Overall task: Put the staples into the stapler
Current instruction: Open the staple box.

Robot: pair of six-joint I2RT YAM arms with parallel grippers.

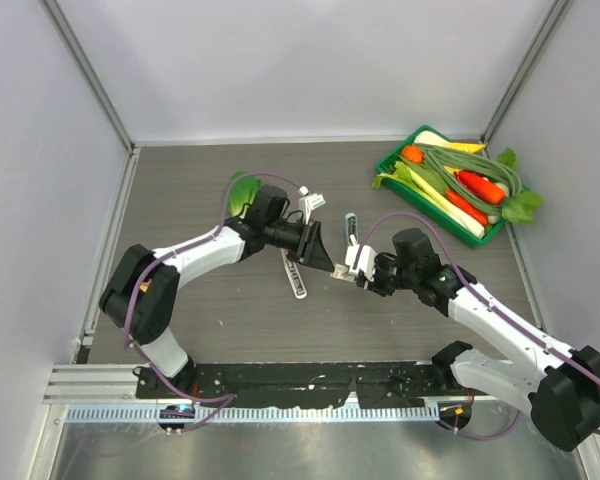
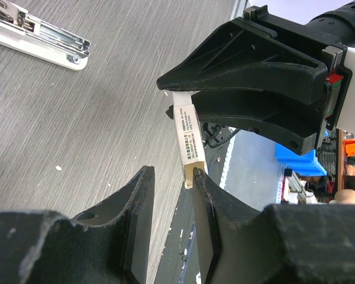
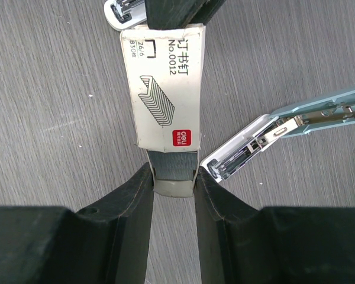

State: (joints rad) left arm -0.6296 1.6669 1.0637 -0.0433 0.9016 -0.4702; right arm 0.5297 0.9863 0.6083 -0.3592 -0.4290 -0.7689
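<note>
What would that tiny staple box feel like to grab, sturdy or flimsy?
Probably light and crushable: the staple box looks like thin cardboard. Its sleeve may slide off, since a grey inner tray pokes out where the right gripper pinches it. Flat-sided, it should not roll.

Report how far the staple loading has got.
Done: the stapler lies open, metal channel exposed. In hand: the right gripper grips the staple box by its protruding inner tray; the left gripper, jaws apart, sits at the other end. Left: slide the box open, take staples out, load them, close up.
</note>
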